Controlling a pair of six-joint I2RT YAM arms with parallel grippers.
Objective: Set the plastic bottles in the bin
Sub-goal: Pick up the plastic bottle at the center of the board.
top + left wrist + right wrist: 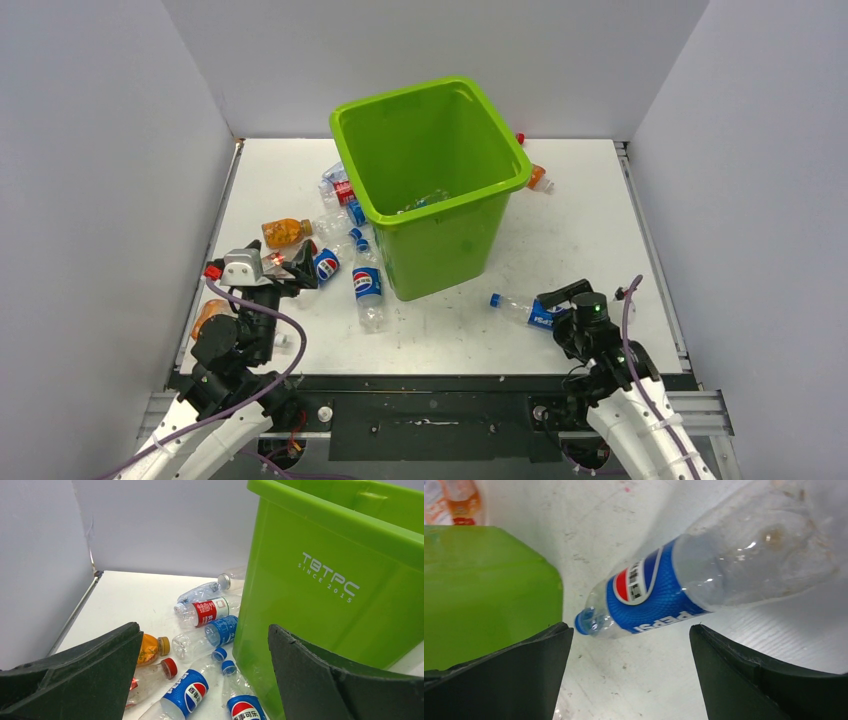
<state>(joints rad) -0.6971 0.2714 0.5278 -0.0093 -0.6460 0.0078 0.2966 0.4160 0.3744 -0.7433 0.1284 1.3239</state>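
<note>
Nearest: right gripper (562, 303) (630, 627), low over the table (600, 230) at the near right; arm folded up from its base, wrist tipped down; jaws spread wide, holding nothing; lone Pepsi bottle (520, 311) (659, 595) lies on its side just ahead of the fingers, blue cap toward the bin (450, 240) (320, 595) (484, 590), clear body dented, blue label; cannot tell if a finger touches it.

left gripper (300, 265) (202, 627) raised at the near left, arm bent, aimed at the bin's left side; jaws wide apart, empty.

bin upright mid-table, lime green, rolled rim, white lettering on one wall; something clear lies at its bottom, too small to name.

Bottles lie on their sides left of the bin; red-label bottle (342, 190) (210, 611) close to the bin wall; orange bottle (285, 232) (150, 649) further left; two blue-label Pepsi bottles (367, 285) (187, 696) just ahead of the left gripper; second orange bottle (208, 315) by the left arm; third orange bottle (538, 178) behind the bin's right corner.
</note>
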